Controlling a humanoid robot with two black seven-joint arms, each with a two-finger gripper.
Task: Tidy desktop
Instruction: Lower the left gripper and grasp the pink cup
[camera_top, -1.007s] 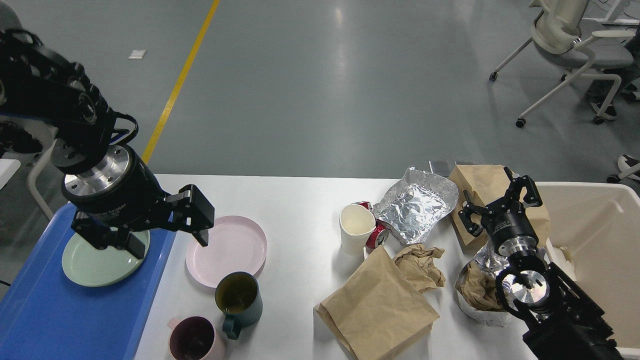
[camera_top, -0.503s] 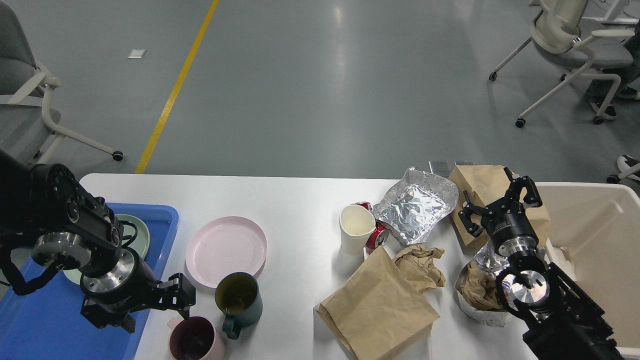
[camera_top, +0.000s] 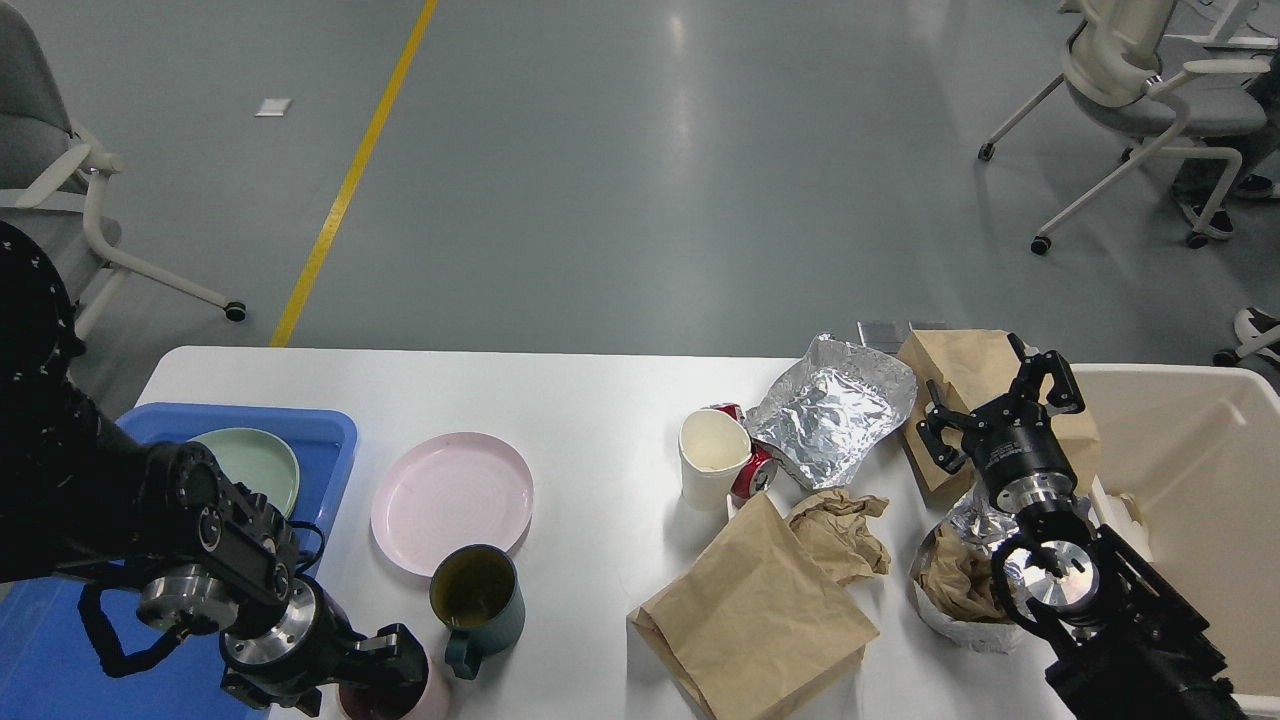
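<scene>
The white desktop (camera_top: 590, 400) carries dishes on its left and litter on its right. My left gripper (camera_top: 335, 685) hangs open at the bottom edge, low over a pink mug (camera_top: 437, 702) that it mostly hides; I cannot tell whether it touches the mug. Beside it stand a dark green mug (camera_top: 478, 595) and a pink plate (camera_top: 452, 500). A green plate (camera_top: 250, 458) lies in the blue tray (camera_top: 335, 430). My right gripper (camera_top: 1000, 412) is open and holds nothing, above a brown paper bag (camera_top: 960, 375) at the back right.
A paper cup (camera_top: 710, 465), a red can (camera_top: 755, 472), crumpled foil (camera_top: 830, 405), a large brown bag (camera_top: 760, 610), crumpled brown paper (camera_top: 840, 530) and a foil-and-paper wad (camera_top: 950, 585) lie mid-right. A cream bin (camera_top: 1190, 470) stands at the right edge. Office chairs stand on the floor behind.
My left arm has dropped from above the green plate in the tray toward me, down to the pink mug at the bottom edge. The right arm has not moved.
</scene>
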